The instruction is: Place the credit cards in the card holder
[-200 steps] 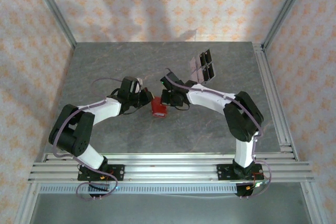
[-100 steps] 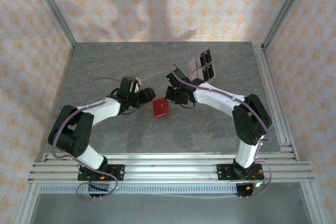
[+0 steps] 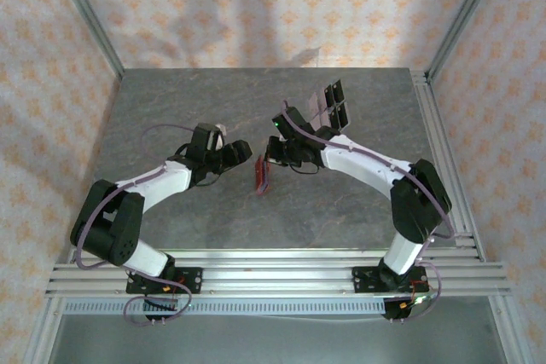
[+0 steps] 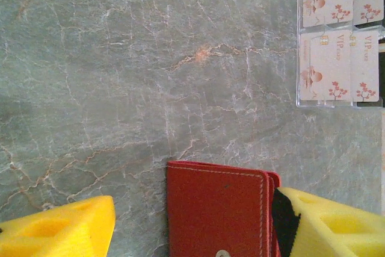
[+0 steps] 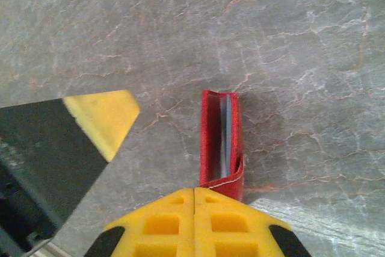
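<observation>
A small red folding card holder (image 3: 260,175) stands on edge near the middle of the grey marbled stone worktop (image 3: 171,108). It sits between the two arms' tips and a touch nearer than both.

The left end effector (image 3: 239,153) is just left of it and is released. In its wrist view the red leather face (image 4: 216,209) lies between the yellow fingers (image 4: 60,227). The holder's stitched edge sits against the black pad of one finger, and the other finger is well clear of it.

The right end effector (image 3: 275,156) hangs just to the far right of the holder, but shut, with its yellow fingers (image 5: 102,112) together. From its wrist view the card holder (image 5: 221,142) is seen edge-on, folded but slightly parted, with a pale lining showing in the slit. Its lower end is just beside the tip of one finger, not between the two.

Further off at the far right stands a clear plastic stand (image 3: 333,104). It carries pale cards printed with small red flowers and "VIP" lettering (image 4: 325,64).
</observation>
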You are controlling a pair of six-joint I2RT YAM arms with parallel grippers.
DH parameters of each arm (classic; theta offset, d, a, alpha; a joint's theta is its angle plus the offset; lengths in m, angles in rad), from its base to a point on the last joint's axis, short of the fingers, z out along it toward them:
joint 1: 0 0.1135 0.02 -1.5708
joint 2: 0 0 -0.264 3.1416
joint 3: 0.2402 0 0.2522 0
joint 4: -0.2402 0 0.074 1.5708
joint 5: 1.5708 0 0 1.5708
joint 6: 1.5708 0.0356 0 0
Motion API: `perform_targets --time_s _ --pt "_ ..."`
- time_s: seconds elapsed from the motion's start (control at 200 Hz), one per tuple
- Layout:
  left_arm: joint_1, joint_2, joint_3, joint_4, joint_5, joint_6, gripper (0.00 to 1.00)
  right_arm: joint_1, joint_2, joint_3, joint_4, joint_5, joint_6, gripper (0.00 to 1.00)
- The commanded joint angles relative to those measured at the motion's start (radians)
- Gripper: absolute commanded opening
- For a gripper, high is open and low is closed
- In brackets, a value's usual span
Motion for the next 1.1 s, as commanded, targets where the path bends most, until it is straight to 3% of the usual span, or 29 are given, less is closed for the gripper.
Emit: perform_targets --time_s 0.0,0.22,0.395,0.53,0.761,0.871,0.926,1.096 --pt "-0.001 -0.014 0.003 -0.029 0.0 0.026 0.7 0.011 -0.034 0.037 0.018 -0.006 0.01 0.0" --pt "-0.007 0.01 0.006 -0.069 -0.031 0.044 0.69 0.01 -0.037 0.011 0.01 0.026 0.006 0.0" --pt "-0.01 0.056 0.014 -0.178 -0.096 0.074 0.6 -0.021 -0.048 -0.096 0.013 0.08 -0.003 0.0" --pt "-0.011 0.085 0.002 -0.197 -0.122 0.075 0.44 -0.047 -0.05 -0.209 0.045 0.114 0.0 0.0" --pt "-0.014 0.121 0.013 -0.195 -0.118 0.076 0.42 -0.059 -0.03 -0.311 0.104 0.127 0.013 0.0" --pt "-0.023 0.129 0.016 -0.213 -0.13 0.079 0.41 -0.062 -0.036 -0.318 0.106 0.13 0.015 0.3" --pt "-0.027 0.128 0.011 -0.22 -0.134 0.079 0.41 -0.061 -0.056 -0.318 0.103 0.132 0.014 0.38" --pt "-0.049 0.101 -0.007 -0.236 -0.154 0.07 0.41 -0.061 -0.154 -0.305 0.088 0.11 0.029 0.42"
